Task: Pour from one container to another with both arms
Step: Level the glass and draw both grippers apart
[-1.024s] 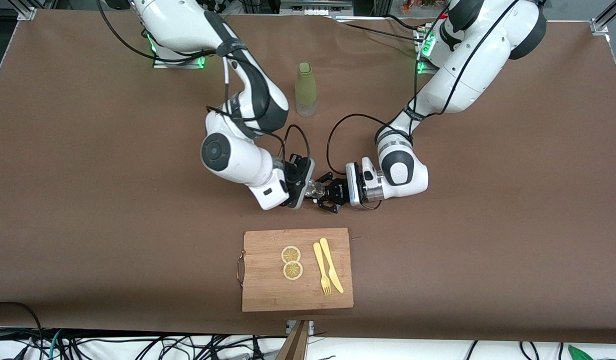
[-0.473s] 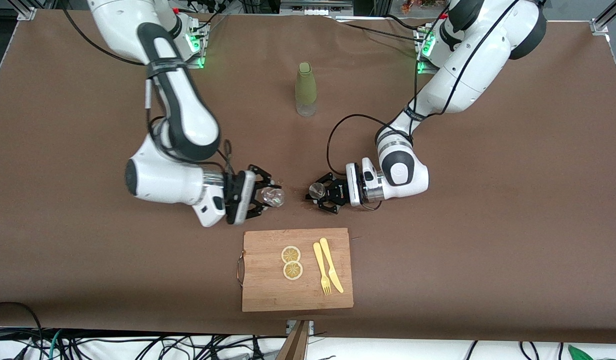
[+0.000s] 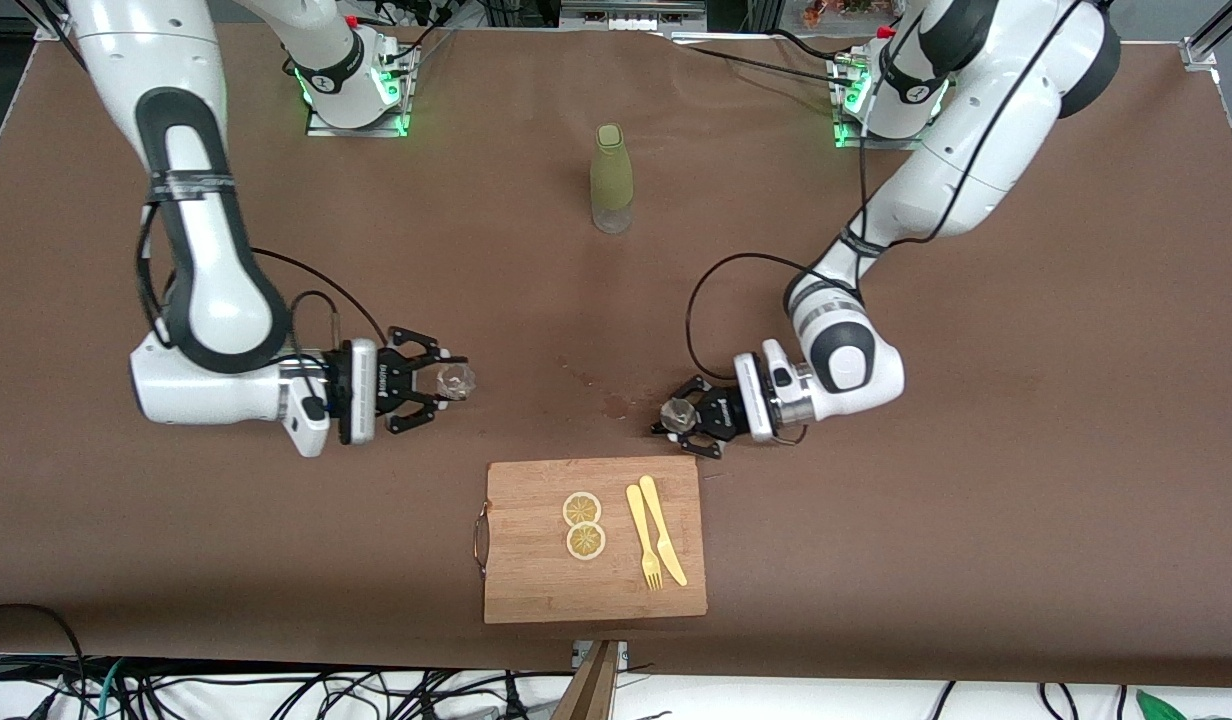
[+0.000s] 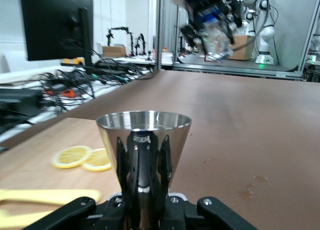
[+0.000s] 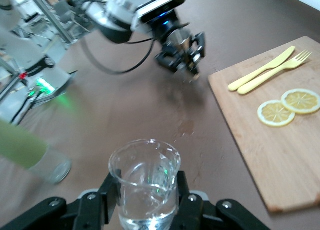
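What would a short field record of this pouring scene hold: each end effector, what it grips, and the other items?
Left end effector: shut on metal cup, just above the cutting board's edge
Right end effector: shut on clear glass, over bare table
Cutting board: two lemon slices, fork, knife
Green bottle: upright between arm bases

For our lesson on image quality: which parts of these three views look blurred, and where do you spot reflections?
Left wrist view: the steel cup mirrors the room sharply, while the other arm's end effector is smeared. Right wrist view: the glass is crisp with bright glints; the green bottle is soft. Front view: evenly lit and sharp.
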